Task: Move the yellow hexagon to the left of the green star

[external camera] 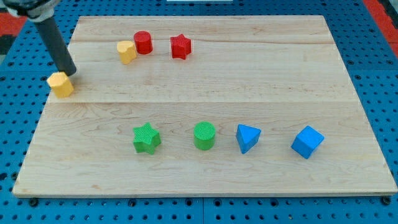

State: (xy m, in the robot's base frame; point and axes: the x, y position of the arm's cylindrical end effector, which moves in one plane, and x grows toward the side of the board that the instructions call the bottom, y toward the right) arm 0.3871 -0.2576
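The yellow hexagon (60,84) sits at the board's left edge, in the upper half of the view. My tip (70,72) is right at its upper right side, touching or almost touching it; the dark rod slants up to the view's top left. The green star (146,138) lies far off, down and to the right of the hexagon, in the lower middle of the board.
A second yellow block (127,51), a red cylinder (143,43) and a red star (180,46) stand along the top. A green cylinder (204,135), a blue triangle (247,138) and a blue cube (308,142) line up to the right of the star. The wooden board (261,81) lies on a blue pegboard.
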